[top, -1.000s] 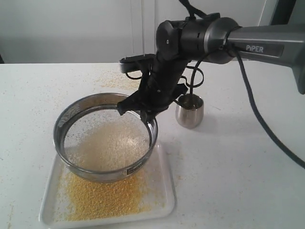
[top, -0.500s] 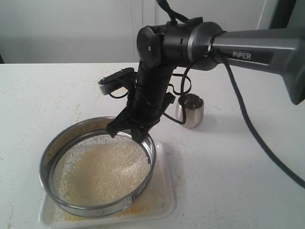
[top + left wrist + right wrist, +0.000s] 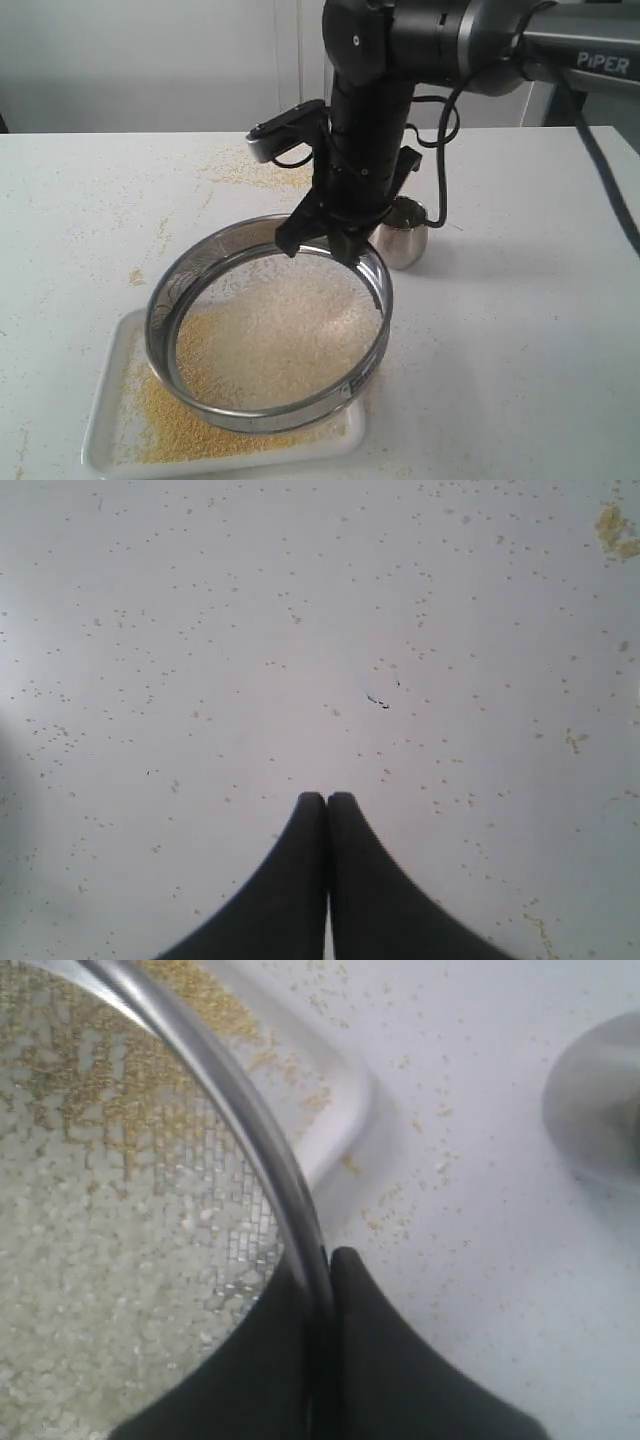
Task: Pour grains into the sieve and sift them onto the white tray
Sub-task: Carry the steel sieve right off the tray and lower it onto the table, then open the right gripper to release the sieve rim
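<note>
The round steel sieve (image 3: 372,330) hangs tilted above the white tray (image 3: 104,440), its far rim pinched by my right gripper (image 3: 335,248), which is shut on it. Pale rice-like grains (image 3: 290,335) lie on the mesh, and fine yellow meal (image 3: 165,420) covers the tray below. In the right wrist view the sieve rim (image 3: 262,1145) runs between my right gripper (image 3: 322,1260) fingers, with pale grains (image 3: 90,1290) on the mesh and the tray corner (image 3: 340,1110) beyond. My left gripper (image 3: 326,798) is shut on nothing over bare table and does not show in the exterior view.
A small shiny steel cup (image 3: 405,232) stands just behind the sieve on the right, also blurred in the right wrist view as the cup (image 3: 595,1110). Thin yellow crumbs (image 3: 245,172) are strewn over the white table (image 3: 520,340).
The right arm has swung the sieve to the right and up over the tray after a swing toward the front left. More yellow meal shows on the tray's left side.
</note>
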Robot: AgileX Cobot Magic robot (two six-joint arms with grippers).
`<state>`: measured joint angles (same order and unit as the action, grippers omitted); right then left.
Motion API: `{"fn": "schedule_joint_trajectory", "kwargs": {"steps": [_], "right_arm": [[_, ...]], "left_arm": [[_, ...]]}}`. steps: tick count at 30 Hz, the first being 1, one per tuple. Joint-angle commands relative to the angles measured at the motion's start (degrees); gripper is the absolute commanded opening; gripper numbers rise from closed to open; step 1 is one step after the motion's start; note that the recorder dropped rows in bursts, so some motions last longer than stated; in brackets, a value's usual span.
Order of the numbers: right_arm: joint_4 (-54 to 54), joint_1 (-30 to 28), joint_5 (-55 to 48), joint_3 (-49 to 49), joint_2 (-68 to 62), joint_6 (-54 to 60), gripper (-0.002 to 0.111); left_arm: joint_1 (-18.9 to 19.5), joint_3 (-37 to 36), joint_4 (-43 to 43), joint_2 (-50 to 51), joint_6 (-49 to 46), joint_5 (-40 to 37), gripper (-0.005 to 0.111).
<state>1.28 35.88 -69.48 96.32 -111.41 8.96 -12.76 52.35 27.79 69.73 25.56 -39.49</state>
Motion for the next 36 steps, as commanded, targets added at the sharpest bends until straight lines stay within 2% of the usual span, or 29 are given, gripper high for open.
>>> {"fn": "schedule_joint_trajectory", "kwargs": {"steps": [1,16,24,30,36], "right_arm": [[0.16,-3.53,-0.49,-1.96,4.53,-0.26,0.0],[3.61,-20.8,4.19,-20.79,15.86,5.19,0.0],[6.61,-29.32,11.69,-30.57,18.72,11.86,0.0],[7.77,-33.32,18.21,-36.65,18.93,14.22,0.0],[7.89,-34.6,24.51,-40.27,18.93,15.24,0.0]], "left_arm": [[0.07,-0.43,0.11,-0.53,0.16,-0.67,0.0],[0.07,-0.43,0.11,-0.53,0.16,-0.67,0.0],[0.07,-0.43,0.11,-0.53,0.16,-0.67,0.0],[0.07,-0.43,0.11,-0.53,0.16,-0.67,0.0],[0.07,-0.43,0.11,-0.53,0.16,-0.67,0.0]]}}
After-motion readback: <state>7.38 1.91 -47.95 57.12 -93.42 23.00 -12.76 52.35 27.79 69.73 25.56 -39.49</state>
